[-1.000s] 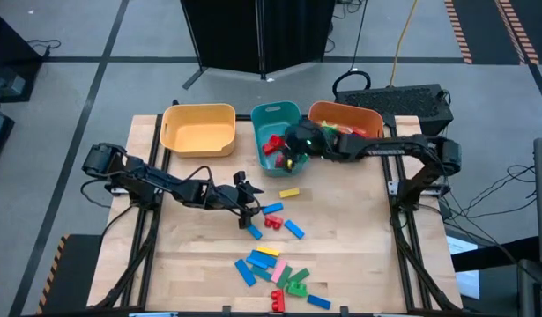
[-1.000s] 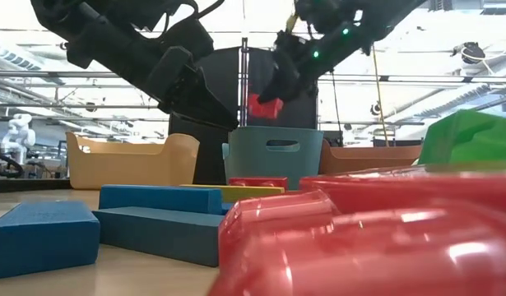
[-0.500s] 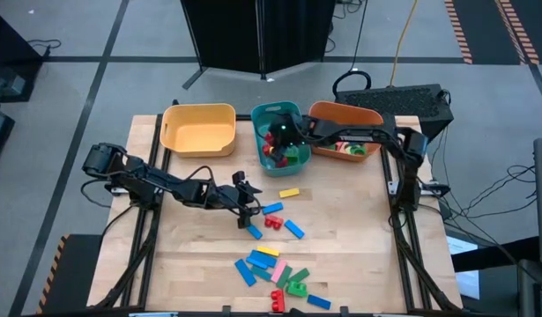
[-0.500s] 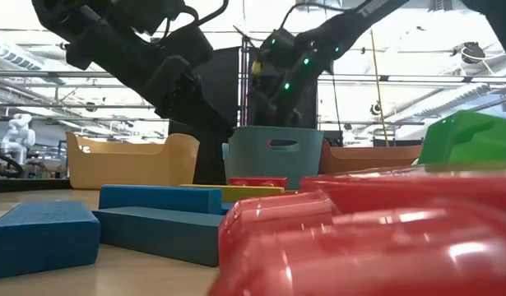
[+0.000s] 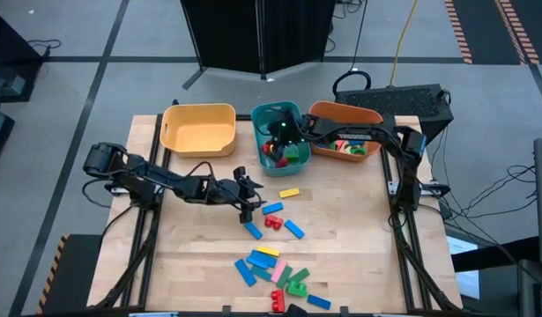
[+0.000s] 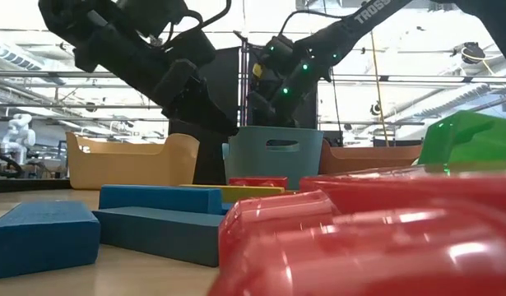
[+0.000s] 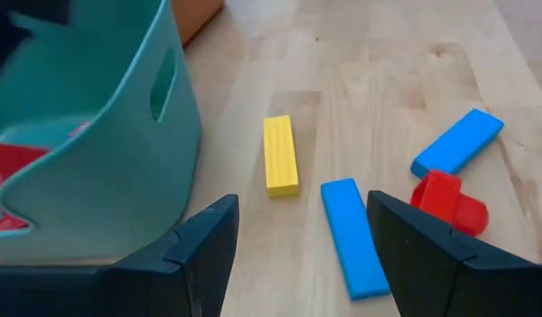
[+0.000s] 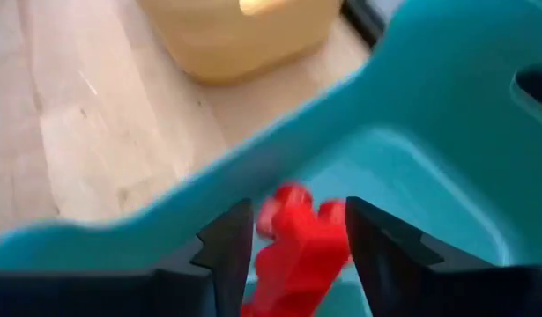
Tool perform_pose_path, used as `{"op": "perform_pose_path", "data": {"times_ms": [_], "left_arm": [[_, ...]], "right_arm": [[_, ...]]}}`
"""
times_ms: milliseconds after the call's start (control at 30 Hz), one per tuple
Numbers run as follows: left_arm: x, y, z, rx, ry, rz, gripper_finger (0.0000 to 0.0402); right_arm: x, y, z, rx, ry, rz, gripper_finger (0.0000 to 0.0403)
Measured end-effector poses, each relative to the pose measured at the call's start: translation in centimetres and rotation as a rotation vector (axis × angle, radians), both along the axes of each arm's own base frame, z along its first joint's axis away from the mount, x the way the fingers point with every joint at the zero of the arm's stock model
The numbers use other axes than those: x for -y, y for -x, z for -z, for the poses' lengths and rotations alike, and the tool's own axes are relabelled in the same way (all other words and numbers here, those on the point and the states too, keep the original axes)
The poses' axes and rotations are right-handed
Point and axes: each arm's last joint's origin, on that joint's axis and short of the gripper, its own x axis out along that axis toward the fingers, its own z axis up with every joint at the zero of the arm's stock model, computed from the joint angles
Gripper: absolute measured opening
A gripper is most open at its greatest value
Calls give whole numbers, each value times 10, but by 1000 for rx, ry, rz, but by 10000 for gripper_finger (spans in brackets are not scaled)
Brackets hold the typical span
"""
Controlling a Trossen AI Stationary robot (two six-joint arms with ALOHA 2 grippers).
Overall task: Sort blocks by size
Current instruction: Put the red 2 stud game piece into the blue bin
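My right gripper [image 5: 280,138] is over the teal bin [image 5: 256,132], shut on a red block [image 8: 297,238]. Other red and green blocks [image 5: 284,157] lie in this bin. My left gripper [image 5: 248,205] is open and empty, over the table's middle. Its fingers are well above the table, short of a blue bar [image 7: 352,236] ahead of and below them. The bar lies flat on the wood [image 5: 272,209], with a yellow bar [image 7: 280,155], a second blue bar [image 7: 457,141] and a red piece [image 7: 447,201] around it. My right gripper pinches the red block by its two sides [image 8: 265,231] between its two fingers. The fingers slant down toward the table's left, over the bin's rim [image 8: 385,97]. The block sits within the bin's opening; whether it rests on anything below is hidden.
A yellow bin [image 5: 198,128] stands left of the teal one and an orange bin [image 5: 345,119] holding blocks stands right of it, all at the far edge. Several loose blocks [image 5: 279,273] lie near the table's near edge; bare wood shows at the near left.
My right gripper has carried the red block toward the table's left, from the teal bin's right side to over its middle, and has gone down toward the bin. The block, held high above the rim a second ago, is now down at the bin's opening.
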Motion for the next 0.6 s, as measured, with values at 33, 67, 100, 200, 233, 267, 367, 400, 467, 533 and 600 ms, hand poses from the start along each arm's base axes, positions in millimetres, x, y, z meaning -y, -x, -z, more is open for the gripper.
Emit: {"op": "perform_pose_path", "data": {"times_ms": [33, 67, 100, 200, 233, 267, 367, 400, 467, 533, 600], "left_arm": [[-2, -1, -1, 7, 2, 4, 241], [-3, -1, -2, 18, 2, 5, 241], [-5, -2, -3, 33, 5, 4, 241], [-12, -6, -5, 80, 11, 12, 241], [-14, -8, -5, 94, 13, 28, 241], [-15, -10, -3, 107, 24, 51, 241], [-20, -21, 5, 184, 60, 147, 241], [-21, -24, 9, 202, 62, 157, 241], [-25, -28, 18, 211, 63, 151, 241], [-30, -32, 24, 212, 58, 132, 241], [-35, -34, 29, 206, 48, 97, 241]], "right_arm": [[0, -1, -2, 10, 10, -4, 174], [0, 0, -3, 11, 13, -6, 178], [0, 1, -3, 5, 15, -8, 184], [0, 2, -6, 12, 13, -4, 201], [-1, 4, -10, 10, 9, 2, 206], [-3, 7, -15, 2, 8, 8, 209], [-11, 18, -35, -30, 73, 24, 216], [-15, 23, -41, -59, 94, 28, 216], [-25, 31, -57, -73, 130, 36, 216], [-37, 41, -71, -90, 134, 22, 215], [-49, 50, -83, -93, 138, 15, 215]]}}
